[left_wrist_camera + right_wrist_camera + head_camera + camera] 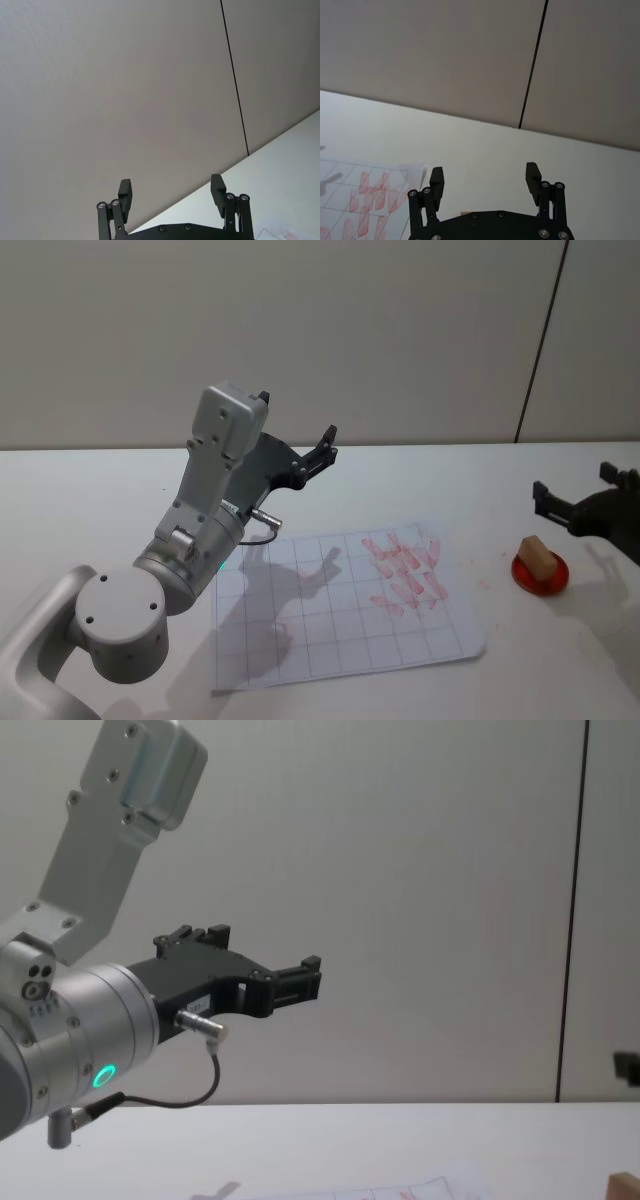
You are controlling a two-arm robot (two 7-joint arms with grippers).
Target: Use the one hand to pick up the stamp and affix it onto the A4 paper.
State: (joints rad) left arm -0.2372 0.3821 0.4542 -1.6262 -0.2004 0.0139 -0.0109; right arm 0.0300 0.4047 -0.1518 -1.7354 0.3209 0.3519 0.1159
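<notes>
The stamp (535, 556) stands on a red pad (541, 574) near the right edge of the surface (90, 500), just beside the right edge of the A4 paper (340, 610) but apart from it. The right tool (576, 500) hovers just behind the stamp, toward the far edge, released, both fingers spread with nothing between them. The stamp therefore lies forward of and below that tool, which is clearly the nearer of the 2. Its long axis seems to run roughly front to back, though that is hard to judge. The left tool (297, 432) is raised above the paper's far left corner, also released and empty.
</notes>
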